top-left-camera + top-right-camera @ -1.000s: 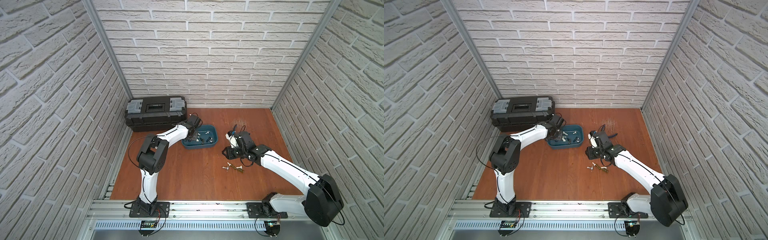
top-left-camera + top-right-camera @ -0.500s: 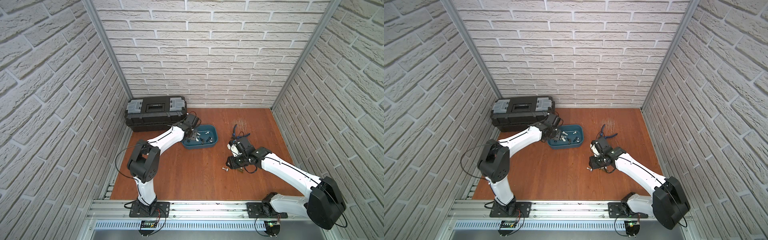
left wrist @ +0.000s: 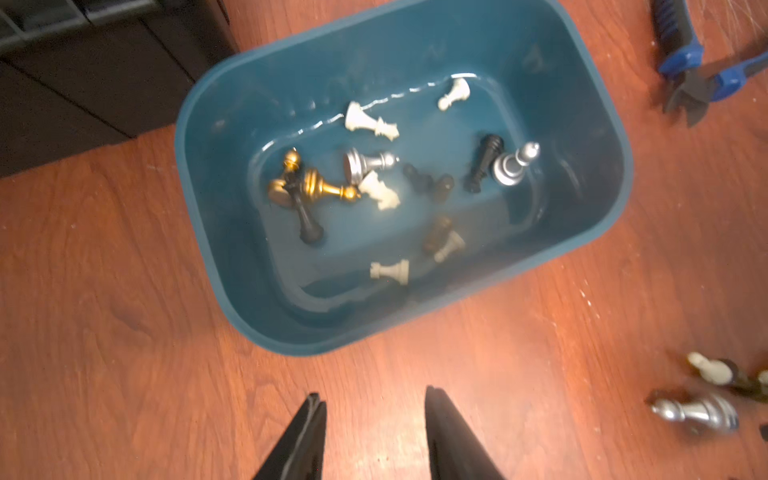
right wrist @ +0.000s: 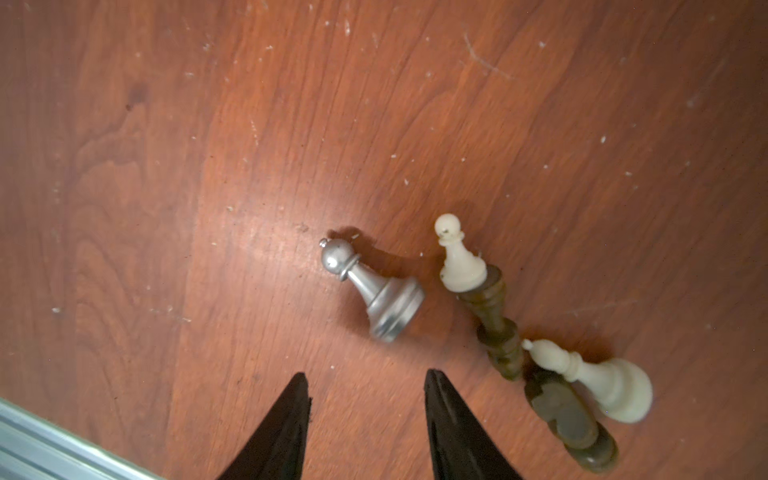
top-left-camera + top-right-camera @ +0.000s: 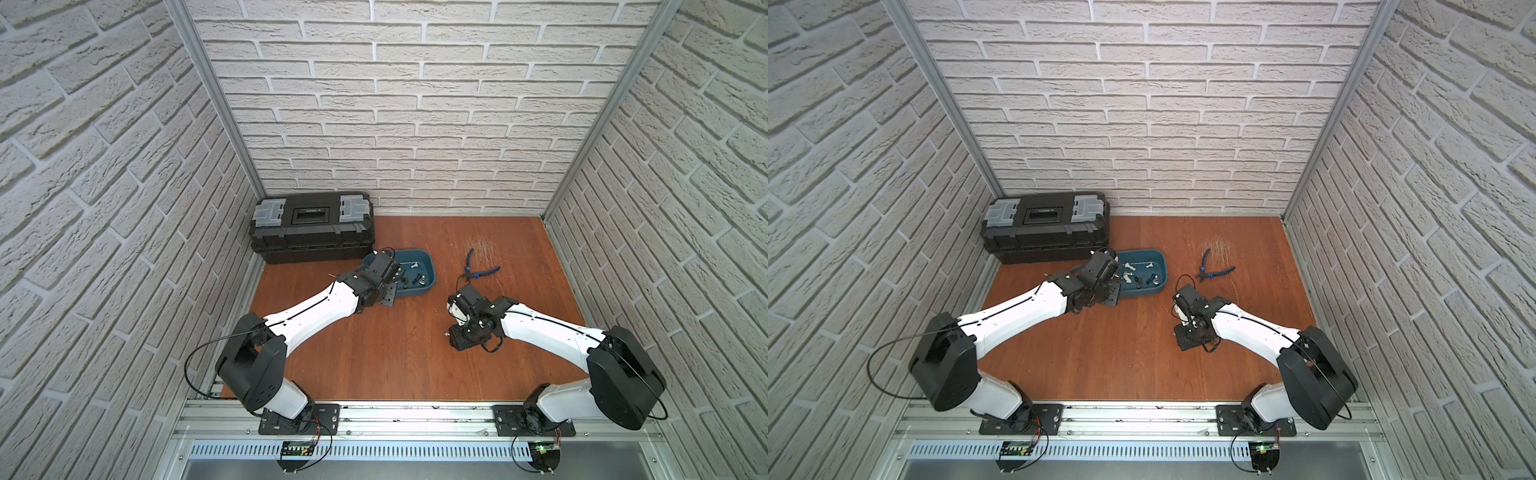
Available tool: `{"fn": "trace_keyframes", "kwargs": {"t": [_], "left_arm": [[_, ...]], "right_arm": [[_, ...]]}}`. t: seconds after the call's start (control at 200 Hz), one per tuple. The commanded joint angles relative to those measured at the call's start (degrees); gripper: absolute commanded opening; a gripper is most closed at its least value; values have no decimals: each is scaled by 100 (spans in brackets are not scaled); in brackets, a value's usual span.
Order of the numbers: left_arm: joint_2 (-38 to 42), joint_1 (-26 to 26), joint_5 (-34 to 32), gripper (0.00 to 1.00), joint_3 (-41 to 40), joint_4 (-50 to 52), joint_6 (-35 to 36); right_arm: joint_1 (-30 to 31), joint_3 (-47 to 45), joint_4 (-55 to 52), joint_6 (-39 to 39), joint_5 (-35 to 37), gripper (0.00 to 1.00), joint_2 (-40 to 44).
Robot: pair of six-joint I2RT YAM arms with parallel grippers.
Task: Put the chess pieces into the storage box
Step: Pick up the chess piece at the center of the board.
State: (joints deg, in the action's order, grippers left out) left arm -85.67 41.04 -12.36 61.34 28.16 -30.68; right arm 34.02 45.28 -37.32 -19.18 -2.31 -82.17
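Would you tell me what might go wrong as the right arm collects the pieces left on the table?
The silver pawn lies on its side before the open right tool; closing on it may send it rolling. The white pawn, dark piece and white bishop lie touching, so gripping one could scatter the others.
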Motion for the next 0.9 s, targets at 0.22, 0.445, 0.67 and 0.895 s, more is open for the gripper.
{"fn": "trace_keyframes", "kwargs": {"t": [0.22, 0.445, 0.67, 0.895], "left_arm": [[355, 131, -152, 45, -368, -188, -343], [292, 133, -197, 45, -364, -181, -350], [261, 166, -214, 45, -369, -178, -351], [200, 168, -258, 45, -342, -186, -335]], "right_arm": [[61, 418, 312, 283, 339, 50, -490], [100, 456, 401, 310, 250, 50, -798], [301, 219, 392, 122, 192, 47, -713], [438, 109, 454, -22, 213, 33, -821]]}}
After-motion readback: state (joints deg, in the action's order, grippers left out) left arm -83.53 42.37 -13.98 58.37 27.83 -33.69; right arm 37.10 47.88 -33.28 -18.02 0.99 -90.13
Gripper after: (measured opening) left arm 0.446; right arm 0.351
